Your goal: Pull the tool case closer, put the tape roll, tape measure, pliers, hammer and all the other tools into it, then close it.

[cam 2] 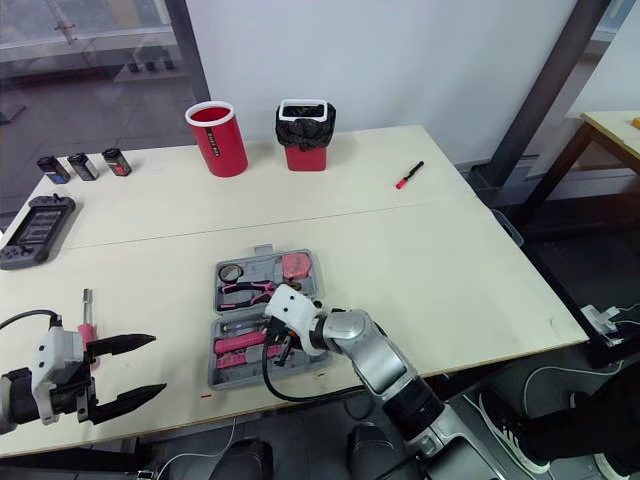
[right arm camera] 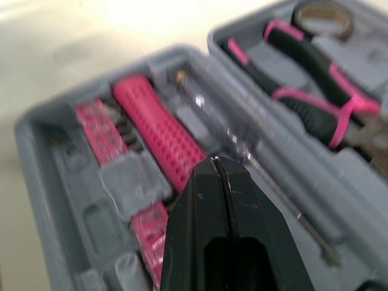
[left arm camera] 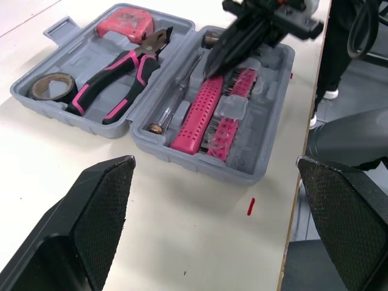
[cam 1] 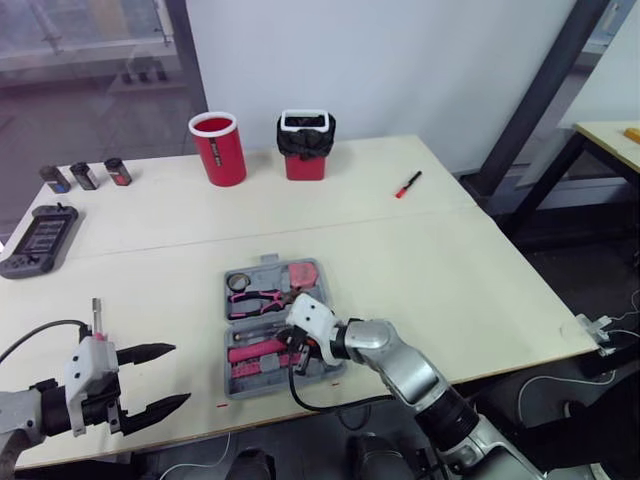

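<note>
**One open case, two empty grippers**

Your grey plastic tool case point(left arm camera: 270, 121) lies open in two halves near the table's front edge. It holds one tape roll point(left arm camera: 51, 86), one pair of pink-handled pliers point(left arm camera: 115, 79) and one tape measure point(left arm camera: 124, 23). The right gripper point(right arm camera: 217, 162) hovers over the near half, fingers pressed together on nothing. The left gripper point(cam 1: 180, 374) gapes wide, empty, beside one small pink-handled tool point(cam 1: 97, 318), partly hidden.
</note>
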Controlling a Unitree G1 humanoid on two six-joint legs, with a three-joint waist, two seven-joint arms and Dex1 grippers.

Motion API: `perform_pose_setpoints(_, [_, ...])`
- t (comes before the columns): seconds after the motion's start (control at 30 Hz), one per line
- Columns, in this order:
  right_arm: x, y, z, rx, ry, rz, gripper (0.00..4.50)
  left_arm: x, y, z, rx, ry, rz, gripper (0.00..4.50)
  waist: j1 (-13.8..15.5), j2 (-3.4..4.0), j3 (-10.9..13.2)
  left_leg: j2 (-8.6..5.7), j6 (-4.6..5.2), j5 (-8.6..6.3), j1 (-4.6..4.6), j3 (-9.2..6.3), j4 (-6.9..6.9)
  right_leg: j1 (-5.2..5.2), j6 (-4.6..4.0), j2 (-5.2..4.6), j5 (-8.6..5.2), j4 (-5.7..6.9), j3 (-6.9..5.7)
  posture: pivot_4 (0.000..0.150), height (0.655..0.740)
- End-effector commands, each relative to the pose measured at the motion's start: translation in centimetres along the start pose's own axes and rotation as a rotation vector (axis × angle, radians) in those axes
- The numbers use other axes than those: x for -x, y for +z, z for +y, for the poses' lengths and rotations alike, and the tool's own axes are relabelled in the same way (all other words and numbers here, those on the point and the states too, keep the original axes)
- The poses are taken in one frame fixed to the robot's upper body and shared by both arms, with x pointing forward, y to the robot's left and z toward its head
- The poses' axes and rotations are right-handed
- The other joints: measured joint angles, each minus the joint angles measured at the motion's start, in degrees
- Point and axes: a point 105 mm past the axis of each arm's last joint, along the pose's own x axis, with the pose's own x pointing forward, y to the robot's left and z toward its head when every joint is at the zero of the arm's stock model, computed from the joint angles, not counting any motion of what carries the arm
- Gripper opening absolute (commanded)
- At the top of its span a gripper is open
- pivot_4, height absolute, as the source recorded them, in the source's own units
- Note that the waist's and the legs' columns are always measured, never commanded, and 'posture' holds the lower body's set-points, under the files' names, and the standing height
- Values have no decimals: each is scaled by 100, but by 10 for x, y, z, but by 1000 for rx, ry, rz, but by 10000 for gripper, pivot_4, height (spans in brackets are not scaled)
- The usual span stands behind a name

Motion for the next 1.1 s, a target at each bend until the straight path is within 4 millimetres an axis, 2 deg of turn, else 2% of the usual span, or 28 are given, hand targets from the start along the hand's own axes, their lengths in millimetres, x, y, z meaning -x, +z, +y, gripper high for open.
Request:
perform_pose_setpoints(0.03, [-5, -9, 5, 16, 13, 48, 187, 1, 9, 1, -42, 7, -11, 45000, 0, 0, 0, 0, 0, 0, 0, 0, 0, 0, 0, 0, 0, 0, 0, 1500, 7387])
perform_pose_setpoints(0.23, [-8, -50, 13, 19, 34, 239, 187, 2, 9, 2, -44, 7, -10, 45000, -9, 0, -3, 0, 0, 0, 8, -1, 0, 3, 7, 0, -4, 1, 0, 1500, 7387])
perform_pose_setpoints(0.5, [-5, -92, 23, 11, 63, 427, 187, 3, 10, 4, -50, 13, -9, 45000, -67, 5, -25, 0, -2, -1, 35, -1, -1, 6, 17, -6, -11, -5, 0, 1500, 7387])
perform_pose_setpoints(0.7, [-4, -104, 25, -8, 63, 469, 187, 4, 9, 5, -50, 16, -5, 45000, -111, 30, -78, 0, -2, -2, 42, -1, -9, 20, 18, -11, -12, -30, -4, 1500, 7387])
perform_pose_setpoints(0.8, [-7, -88, 19, -1, 40, 394, 187, 4, 9, 5, -47, 19, -4, 45000, -121, 32, -88, -4, -3, -2, 99, 7, -58, 66, 18, -21, -12, -78, -6, 1500, 7387])
perform_pose_setpoints(0.83, [-8, -73, 16, 21, 35, 321, 187, 4, 9, 5, -47, 21, -4, 45000, -125, 31, -88, -4, -4, -3, 112, 7, -68, 77, 20, -21, -13, -89, -7, 1500, 7387])
perform_pose_setpoints(0.87, [-7, -35, 3, 36, -15, 146, 187, 5, 9, 7, -43, 33, -9, 45000, -125, 30, -88, -3, -5, -3, 111, 7, -72, 74, 20, -21, -13, -90, -7, 1500, 7387])
perform_pose_setpoints(0.9, [2, -1, -8, 43, -52, -1, 187, 6, 9, 9, -41, 45, -11, 45000, -117, 25, -84, -3, -5, -3, 109, 6, -74, 70, 20, -21, -13, -90, -8, 1500, 7387])
perform_pose_setpoints(0.97, [27, 36, -18, 63, -81, -152, 187, 8, 8, 10, -37, 58, -11, 45000, -97, 11, -47, -3, -5, -3, 85, 3, -76, 55, 20, -21, -13, -90, -13, 1500, 7387])
perform_pose_setpoints(1.03, [52, 55, -25, 82, -106, -216, 187, 10, 4, 10, -32, 63, -2, 45000, -87, 11, -25, -6, -2, 0, 13, 6, -69, 16, -3, -20, 3, -84, -11, 1500, 7387])
perform_pose_setpoints(1.07, [71, 63, -29, 87, -128, -250, 187, 13, 1, 11, -20, 74, 5, 45000, -83, 10, -24, -8, -3, 2, -16, 7, -66, -11, -4, -19, 8, -76, -11, 1500, 7387])
perform_pose_setpoints(1.1, [84, 68, -31, 88, -140, -267, 187, 15, -1, 11, -12, 82, 9, 45000, -78, 7, -23, -8, -3, 2, -14, 6, -71, -13, 1, -16, 5, -74, -11, 1500, 7387])
